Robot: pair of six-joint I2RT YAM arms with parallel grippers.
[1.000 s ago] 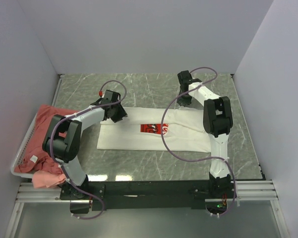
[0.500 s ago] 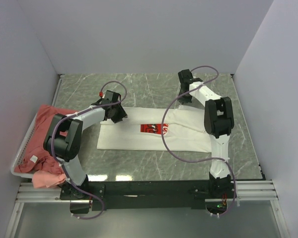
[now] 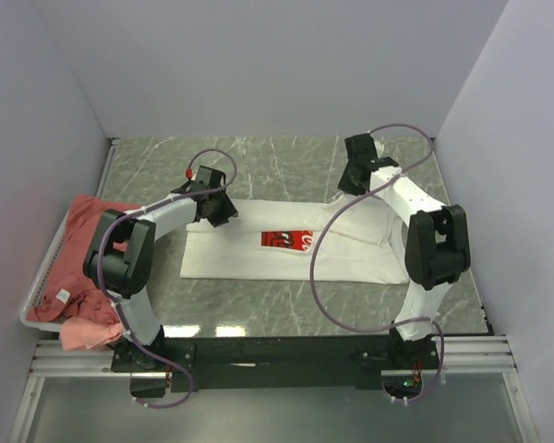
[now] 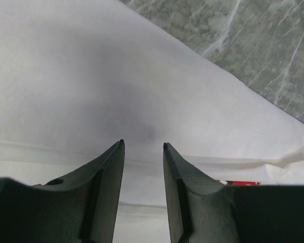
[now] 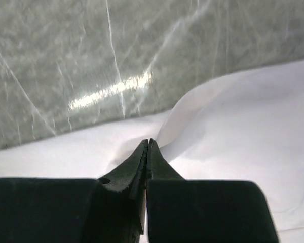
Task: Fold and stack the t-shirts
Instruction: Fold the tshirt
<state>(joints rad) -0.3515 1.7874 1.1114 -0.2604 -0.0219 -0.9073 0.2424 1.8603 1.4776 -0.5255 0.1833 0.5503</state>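
A white t-shirt (image 3: 249,254) with a red chest print (image 3: 286,240) lies partly folded, a flap over the print, on the marble table. My left gripper (image 3: 223,214) hovers low over its far-left corner, open, with only flat white cloth (image 4: 91,76) under the left gripper (image 4: 143,144). A sliver of the print (image 4: 240,182) shows by the right finger. My right gripper (image 3: 353,183) is at the shirt's far-right edge. In the right wrist view the right gripper (image 5: 148,140) is shut, and a raised fold of white cloth (image 5: 182,114) stands at its tips. Salmon-red t-shirts (image 3: 88,245) are heaped at the left.
A white wire basket (image 3: 37,288) at the left table edge holds the salmon-red heap. A pink piece (image 3: 85,334) hangs over its near corner. Bare marble (image 3: 277,161) lies beyond the shirt, up to the back wall. Purple cables loop above both arms.
The right gripper has shut at the shirt's far edge. Its arm has risen, lifting a fold of the shirt. The left arm has stayed put.
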